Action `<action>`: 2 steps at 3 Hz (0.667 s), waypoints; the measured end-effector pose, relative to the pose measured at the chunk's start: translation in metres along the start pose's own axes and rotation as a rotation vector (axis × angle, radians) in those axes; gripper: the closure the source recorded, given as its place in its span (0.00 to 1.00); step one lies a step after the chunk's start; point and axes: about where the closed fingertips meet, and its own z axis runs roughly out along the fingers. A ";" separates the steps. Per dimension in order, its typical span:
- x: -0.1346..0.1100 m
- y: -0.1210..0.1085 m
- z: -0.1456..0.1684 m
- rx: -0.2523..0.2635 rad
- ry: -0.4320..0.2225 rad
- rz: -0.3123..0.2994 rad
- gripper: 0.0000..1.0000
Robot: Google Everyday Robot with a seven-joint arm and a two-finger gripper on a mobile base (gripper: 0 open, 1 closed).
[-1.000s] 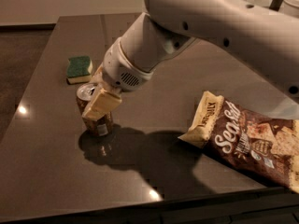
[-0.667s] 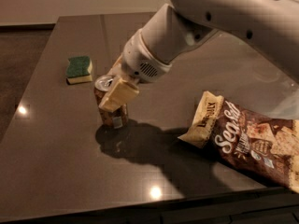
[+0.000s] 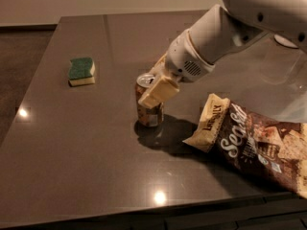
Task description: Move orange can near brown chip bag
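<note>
Gripper (image 3: pixel 153 94) clamped on upright orange can (image 3: pixel 148 116) at mid-bench, near brown chip bag (image 3: pixel 249 143) toward right edge; likely moving closer and release left.

Green sponge (image 3: pixel 81 71) on dark table (image 3: pixel 91 157)

gripper (image 3: pixel 150 91) clamps orange can (image 3: pixel 149 116) | upright | near brown chip bag (image 3: pixel 254 147)

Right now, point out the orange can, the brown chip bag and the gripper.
orange can (image 3: pixel 147 116): camera view, lower side wall.
brown chip bag (image 3: pixel 253 147): camera view, dark front panel.
gripper (image 3: pixel 149 91): camera view, closed around the can's top, between fingertips.
</note>
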 end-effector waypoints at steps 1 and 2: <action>0.027 -0.012 -0.022 0.054 -0.001 0.055 1.00; 0.049 -0.019 -0.041 0.109 -0.001 0.094 0.82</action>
